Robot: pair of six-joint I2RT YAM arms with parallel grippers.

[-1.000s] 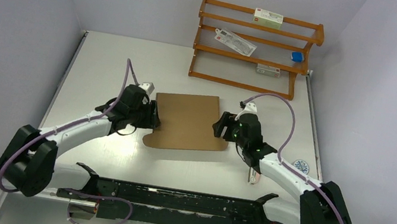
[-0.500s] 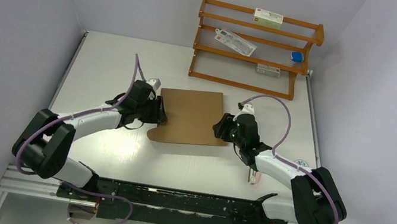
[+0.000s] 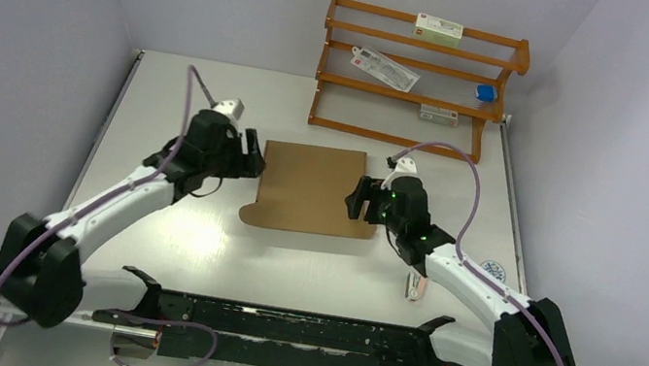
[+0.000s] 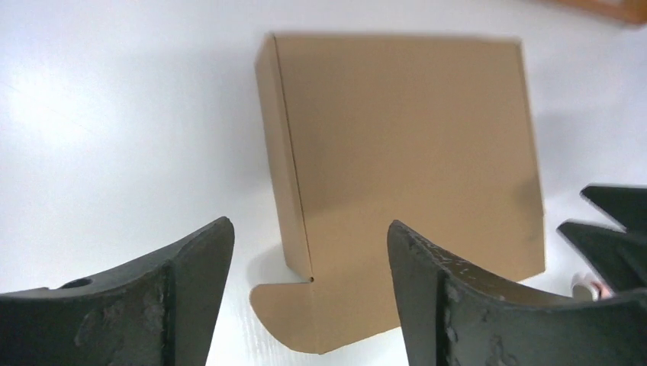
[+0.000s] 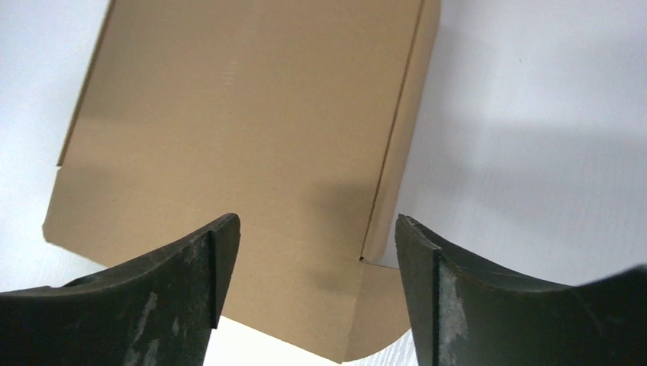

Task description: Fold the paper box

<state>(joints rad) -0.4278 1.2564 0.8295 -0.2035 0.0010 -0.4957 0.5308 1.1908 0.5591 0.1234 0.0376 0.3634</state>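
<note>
Currently the paper box (image 3: 310, 189) lies flat near the centre of the bench (image 3: 178, 91), between both end effectors. The left end effector (image 3: 253, 160) sits just off its left edge, jaws spread, gripping nothing. The right end effector (image 3: 356, 198) stands at its right edge, jaws likewise spread and empty.

The white table (image 3: 176, 101) carried the paper box (image 3: 310, 189) flat between the left gripper (image 3: 255, 164) and the right gripper (image 3: 357, 198), with a wooden rack (image 3: 393, 138) standing farther out beyond the right gripper.
</note>
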